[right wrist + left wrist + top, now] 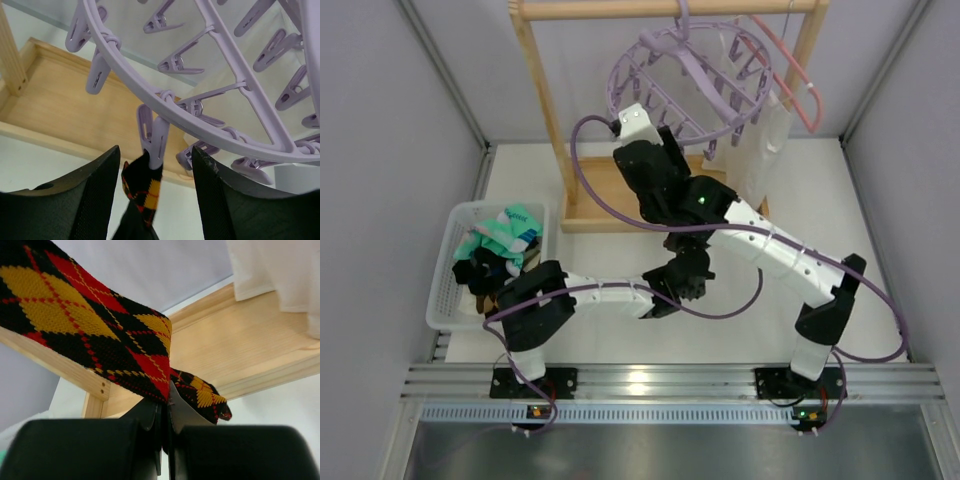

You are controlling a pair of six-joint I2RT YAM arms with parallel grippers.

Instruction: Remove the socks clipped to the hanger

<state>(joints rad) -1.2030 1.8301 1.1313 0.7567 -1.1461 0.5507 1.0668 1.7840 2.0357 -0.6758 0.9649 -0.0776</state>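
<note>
Left pincer (166, 410) clamped on argyle sock (100, 335), right pincer (156, 155) agape (straddling the sock's clip (159, 134)), lavender hanger (200, 122) above.

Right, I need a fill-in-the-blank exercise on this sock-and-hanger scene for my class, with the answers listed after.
1. The left tool is ____ on the argyle sock.
2. The right tool stands open around the ____ holding that sock's end.
3. The rack carrying the lavender hanger is made of ____.
4. Other socks lie heaped in a white ____.
Answers: shut; clip; wood; basket.
</note>
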